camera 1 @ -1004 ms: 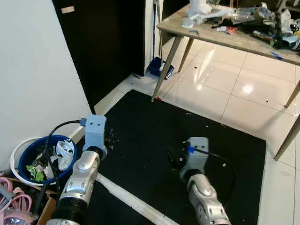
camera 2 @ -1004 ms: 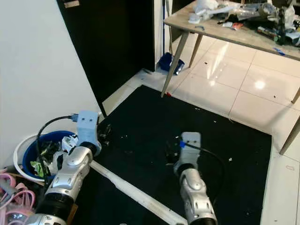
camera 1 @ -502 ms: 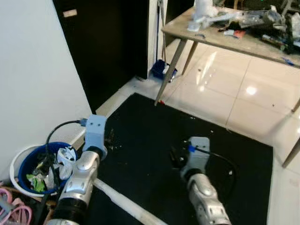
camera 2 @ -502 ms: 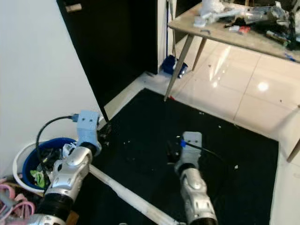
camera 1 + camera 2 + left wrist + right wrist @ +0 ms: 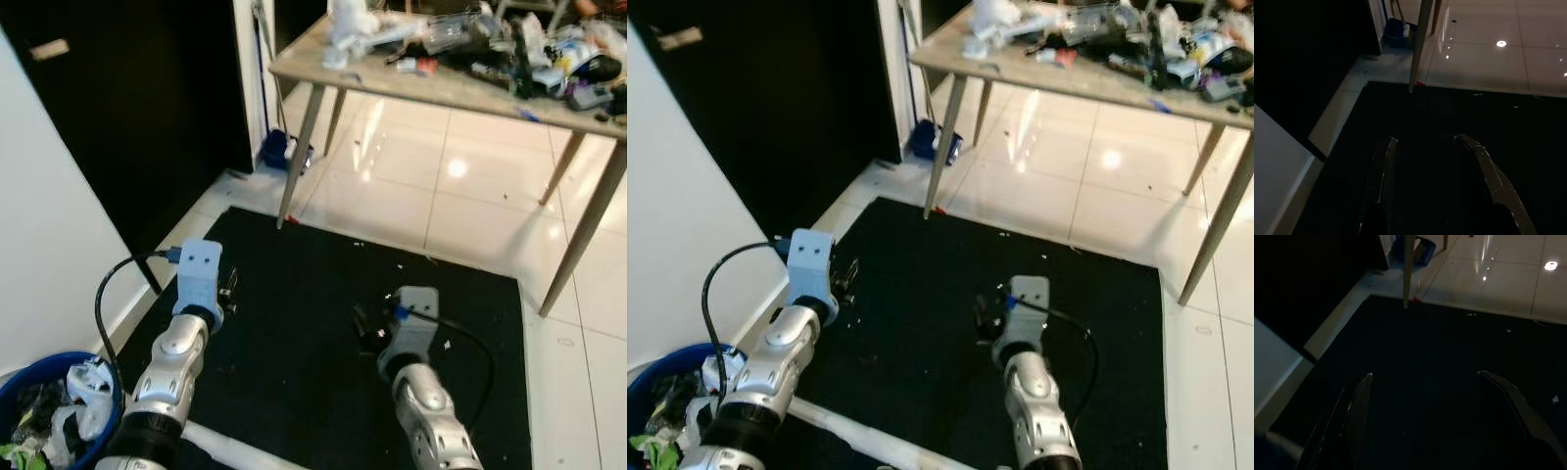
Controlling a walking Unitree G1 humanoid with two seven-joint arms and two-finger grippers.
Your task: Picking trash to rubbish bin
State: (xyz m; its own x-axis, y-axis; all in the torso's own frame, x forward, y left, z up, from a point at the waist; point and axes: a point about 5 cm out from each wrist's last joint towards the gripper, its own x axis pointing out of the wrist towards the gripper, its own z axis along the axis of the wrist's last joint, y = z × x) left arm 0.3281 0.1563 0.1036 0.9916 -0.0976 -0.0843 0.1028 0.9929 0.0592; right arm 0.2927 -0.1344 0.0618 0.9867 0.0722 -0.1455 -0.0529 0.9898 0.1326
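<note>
Two arms of mine, one hand each: left hand (image 5: 1427,147) with two black fingers spread apart, nothing between; right hand (image 5: 1425,382) same, two fingers apart, empty. One black mat (image 5: 313,294) mid frame. One bench (image 5: 421,83) upper right, four of its legs visible; clutter on top too jumbled to count. One blue rubbish bin (image 5: 39,367) lower left, holding several scraps of trash (image 5: 83,406), count unclear. One small blue object (image 5: 277,154) on the floor by the bench leg, upper middle. One dark doorway (image 5: 127,108) upper left. One white wall (image 5: 44,264) on the left. Many tiny specks on the mat, uncountable.
</note>
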